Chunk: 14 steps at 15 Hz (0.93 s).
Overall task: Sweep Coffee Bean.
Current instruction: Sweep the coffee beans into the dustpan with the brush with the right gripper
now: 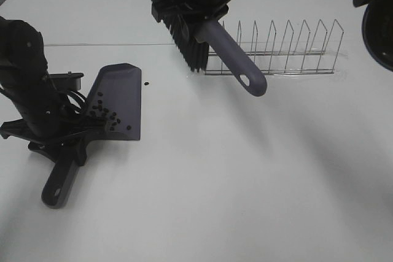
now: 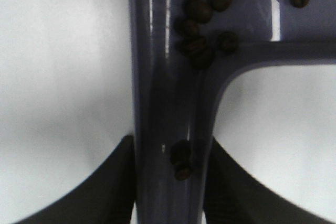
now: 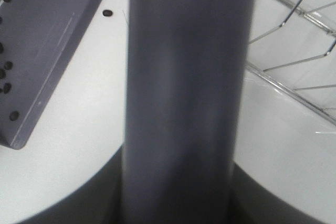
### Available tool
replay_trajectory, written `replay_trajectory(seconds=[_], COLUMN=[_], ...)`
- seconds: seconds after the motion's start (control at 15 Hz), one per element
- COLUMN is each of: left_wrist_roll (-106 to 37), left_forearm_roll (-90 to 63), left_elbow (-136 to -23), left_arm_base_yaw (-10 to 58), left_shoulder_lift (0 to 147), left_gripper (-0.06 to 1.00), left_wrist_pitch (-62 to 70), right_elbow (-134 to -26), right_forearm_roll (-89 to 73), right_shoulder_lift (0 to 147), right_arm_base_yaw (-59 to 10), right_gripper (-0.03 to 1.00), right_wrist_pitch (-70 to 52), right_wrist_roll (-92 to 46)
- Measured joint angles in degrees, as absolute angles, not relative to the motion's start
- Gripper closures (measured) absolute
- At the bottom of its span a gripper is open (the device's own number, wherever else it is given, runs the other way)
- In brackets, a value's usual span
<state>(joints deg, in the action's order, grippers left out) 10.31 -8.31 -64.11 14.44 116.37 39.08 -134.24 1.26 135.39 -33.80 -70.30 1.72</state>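
A grey dustpan (image 1: 120, 99) lies on the white table at the left, with several dark coffee beans (image 1: 103, 112) in it near its back. One stray bean (image 1: 147, 83) lies on the table just right of the pan's front edge. My left gripper (image 1: 61, 142) is shut on the dustpan's handle (image 2: 168, 129); beans (image 2: 199, 45) show close up there. My right gripper (image 1: 199, 4) is shut on the grey brush handle (image 3: 184, 93) and holds the brush (image 1: 178, 26) raised above the table. The pan (image 3: 42, 40) and stray bean (image 3: 107, 12) also show in the right wrist view.
A wire dish rack (image 1: 276, 50) stands at the back right, behind the brush handle's free end (image 1: 252, 81). A seam in the table runs across behind the pan. Part of my right arm shows at the far right corner.
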Motion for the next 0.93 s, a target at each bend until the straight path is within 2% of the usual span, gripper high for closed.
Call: replay_trajectory(seconds=[0.27,0.67,0.93], left_wrist_roll=[10.3,10.3,10.3], left_forearm_roll=[-8.4,-8.4,-8.4], left_elbow=[-65.3,-65.3,-65.3], left_arm_base_yaw=[14.4,14.4,14.4], left_shoulder_lift=[117.2,117.2,117.2], left_gripper=[0.59,0.59,0.59], left_wrist_pitch=[39.2,39.3,39.3], right_elbow=[-133.3,-133.3,-133.3], right_forearm_roll=[2.8,-7.0,-7.0], right_shoulder_lift=[139.0,139.0,141.3], right_arm_base_yaw=[-33.9,-33.9,-33.9], right_gripper=[0.63,0.63,0.63], right_wrist_pitch=[-70.3,-70.2,-70.2], right_wrist_roll=[1.6,7.8,7.7])
